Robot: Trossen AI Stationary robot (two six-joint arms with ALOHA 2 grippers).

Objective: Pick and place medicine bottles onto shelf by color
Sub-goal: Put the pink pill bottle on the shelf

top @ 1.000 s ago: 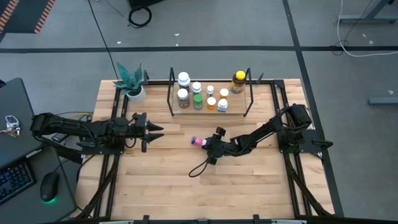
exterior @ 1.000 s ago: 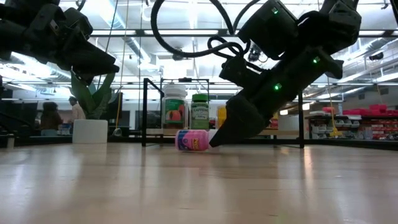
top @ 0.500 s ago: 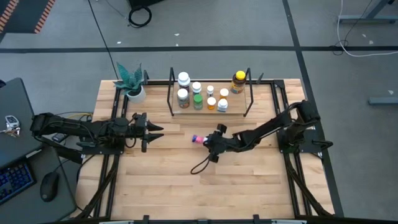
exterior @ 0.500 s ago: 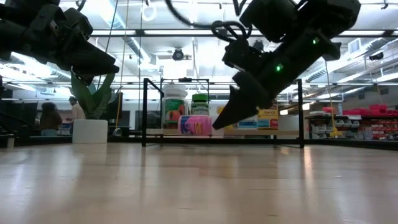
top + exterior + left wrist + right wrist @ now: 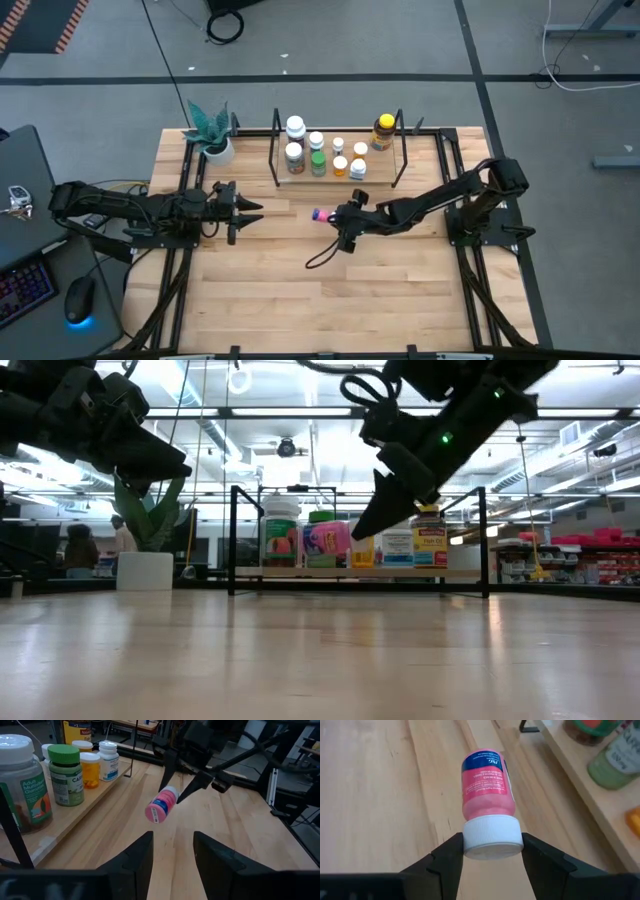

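A pink bottle (image 5: 487,782) with a blue band and white cap is carried in the air by my right gripper (image 5: 340,216), shut on it, near the table's middle in front of the shelf (image 5: 338,178). It also shows in the low view (image 5: 326,545) and the left wrist view (image 5: 161,806). The shelf at the far edge bears several bottles on its pale base: white ones, a green one (image 5: 318,162), orange ones, and an amber one with a yellow cap (image 5: 383,130). My left gripper (image 5: 250,211) hovers open over the table's left part. My right gripper pinches the pink bottle's white cap (image 5: 492,836) between its two fingers (image 5: 447,857), one on each side of the cap. The fingers come slanting down from the table's right, along the bottle's length. The bottle is lifted clear, lying about level, its base pointing away from the gripper.
A white pot with a green plant (image 5: 213,133) stands at the far left corner. Black rails (image 5: 182,240) run along the table's left and right sides. A black cable (image 5: 322,257) loops below my right gripper. Bare wood lies across the near half.
My right gripper has risen with the pink bottle, which lay on the table a second ago, and has moved a little toward the far edge and the shelf. The bottle is now lifted clear, at about the height of the shelf's bottles.
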